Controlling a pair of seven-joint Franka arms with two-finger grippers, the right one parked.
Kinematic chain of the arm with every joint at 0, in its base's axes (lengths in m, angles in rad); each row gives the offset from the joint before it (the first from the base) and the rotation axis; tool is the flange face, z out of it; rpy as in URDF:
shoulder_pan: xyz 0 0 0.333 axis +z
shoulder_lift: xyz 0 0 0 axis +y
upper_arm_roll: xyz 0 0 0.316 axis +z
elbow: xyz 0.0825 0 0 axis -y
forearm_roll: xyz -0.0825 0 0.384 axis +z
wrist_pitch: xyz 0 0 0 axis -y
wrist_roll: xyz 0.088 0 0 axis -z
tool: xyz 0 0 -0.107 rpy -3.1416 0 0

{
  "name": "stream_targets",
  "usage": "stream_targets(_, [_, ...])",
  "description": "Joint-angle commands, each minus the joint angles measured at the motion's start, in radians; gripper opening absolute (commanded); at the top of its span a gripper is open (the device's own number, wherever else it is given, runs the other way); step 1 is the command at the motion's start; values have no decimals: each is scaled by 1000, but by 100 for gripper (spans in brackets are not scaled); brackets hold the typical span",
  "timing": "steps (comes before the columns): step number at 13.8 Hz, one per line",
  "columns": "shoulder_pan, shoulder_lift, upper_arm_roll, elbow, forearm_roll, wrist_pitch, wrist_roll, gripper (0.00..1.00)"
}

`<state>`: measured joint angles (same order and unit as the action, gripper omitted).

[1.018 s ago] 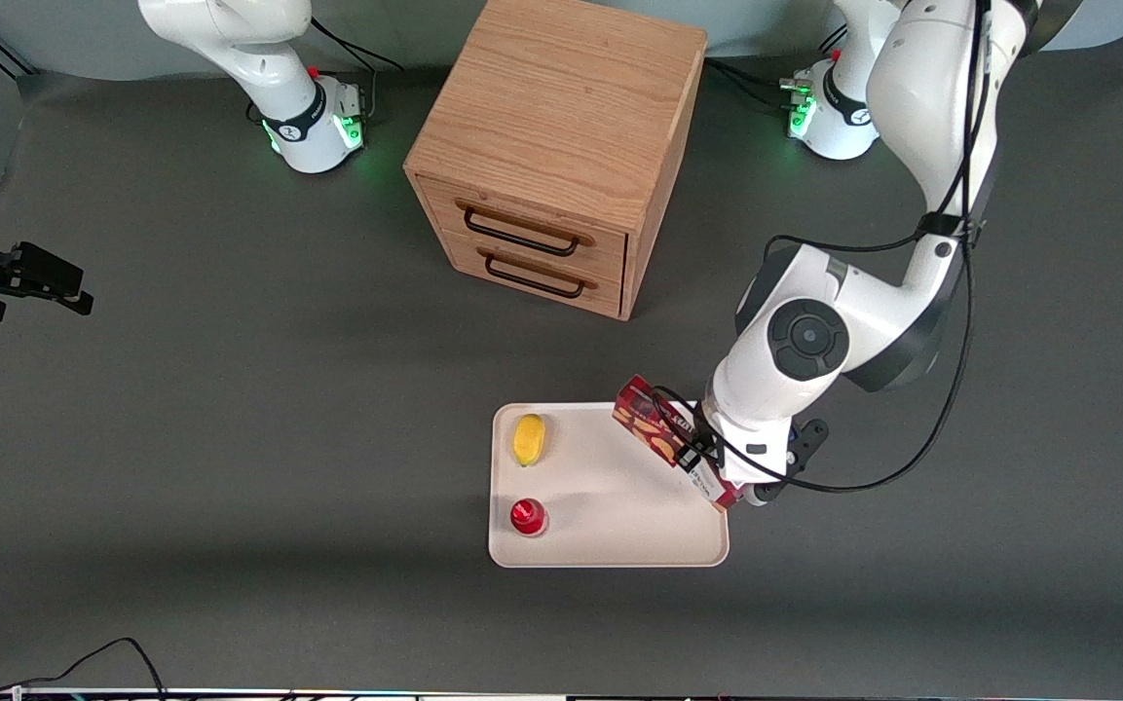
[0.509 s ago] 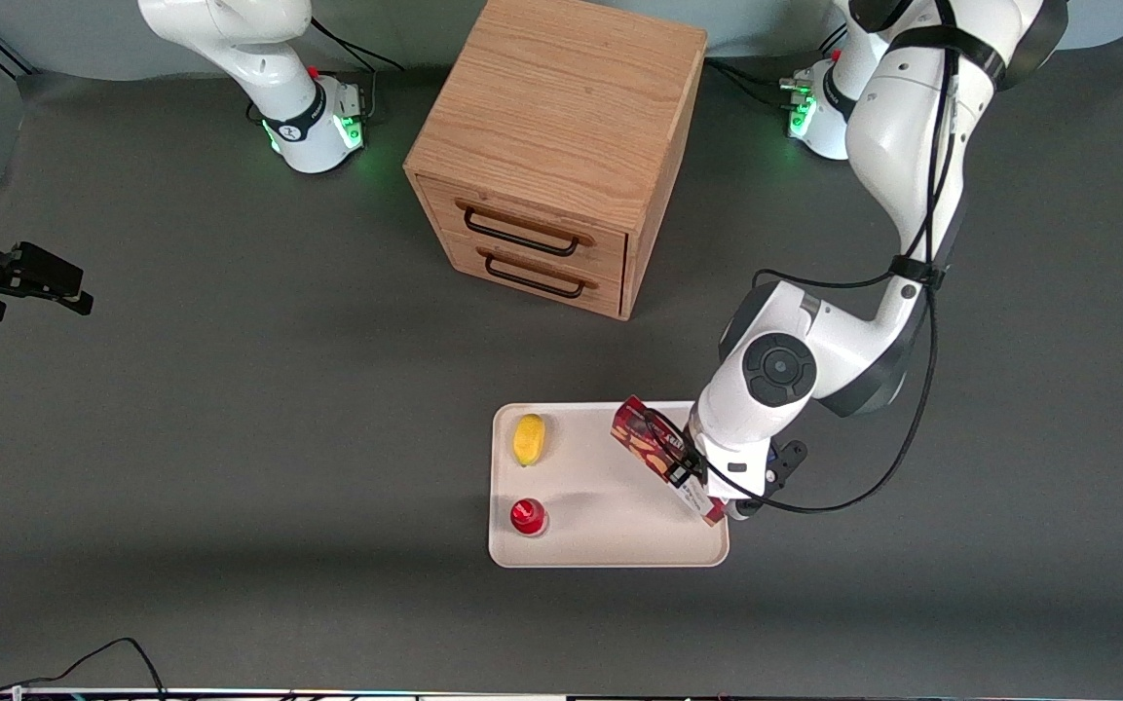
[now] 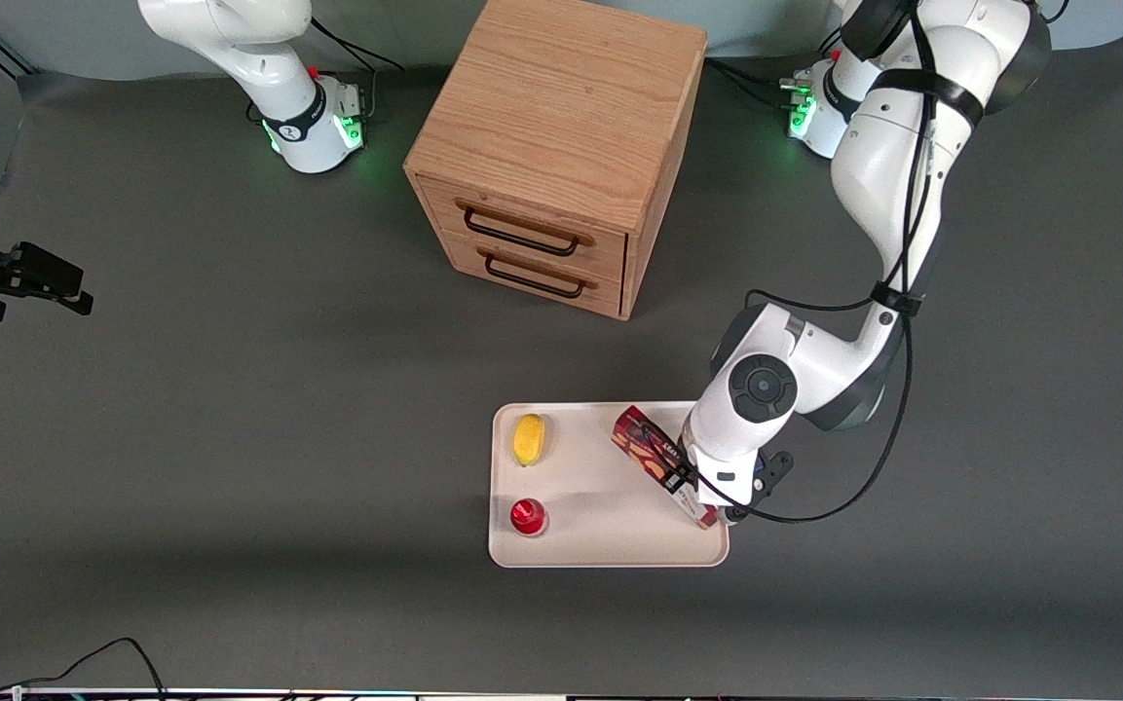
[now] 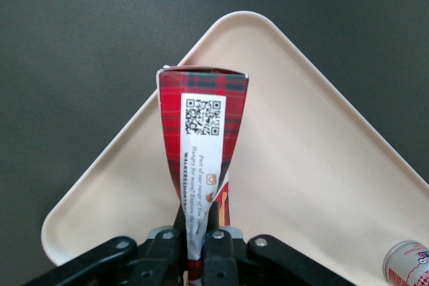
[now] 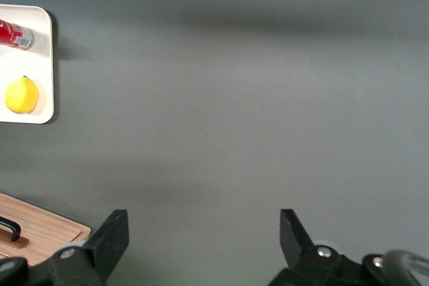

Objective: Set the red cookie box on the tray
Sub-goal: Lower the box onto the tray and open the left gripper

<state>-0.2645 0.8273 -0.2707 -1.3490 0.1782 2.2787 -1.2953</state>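
The red cookie box (image 3: 644,443) is a long, narrow dark-red carton with a white label (image 4: 201,145). It lies slantwise over the cream tray (image 3: 610,531), at the tray's end toward the working arm. My left gripper (image 3: 705,490) is shut on the box near its label end, one finger (image 4: 216,227) pressed on each side. In the left wrist view the box stretches away from the gripper (image 4: 198,232) over the tray (image 4: 315,165). I cannot tell whether the box touches the tray floor.
A yellow lemon (image 3: 529,439) and a small red-capped can (image 3: 528,517) sit on the tray's end toward the parked arm. A wooden two-drawer cabinet (image 3: 551,146) stands farther from the front camera. A black cable (image 3: 113,652) lies at the table's near edge.
The left arm has come down with the box in its gripper and has shifted a little farther in over the tray. The lemon and the can have stayed put.
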Motion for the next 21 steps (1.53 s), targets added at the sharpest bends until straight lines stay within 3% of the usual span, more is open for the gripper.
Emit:
stream_targets(1, [-18, 15, 7, 33, 41, -5, -22, 0])
stream_targets(3, [-18, 21, 8, 31, 44, 15, -21, 3])
stream_targets(5, [-19, 26, 8, 31, 49, 28, -13, 98])
stream_targets(11, [-1, -36, 8, 41, 61, -33, -15, 100])
stream_targets(16, [2, -232, 13, 42, 61, -269, 10, 100])
stream_targets(21, [60, -451, 10, 44, 9, -546, 186, 100])
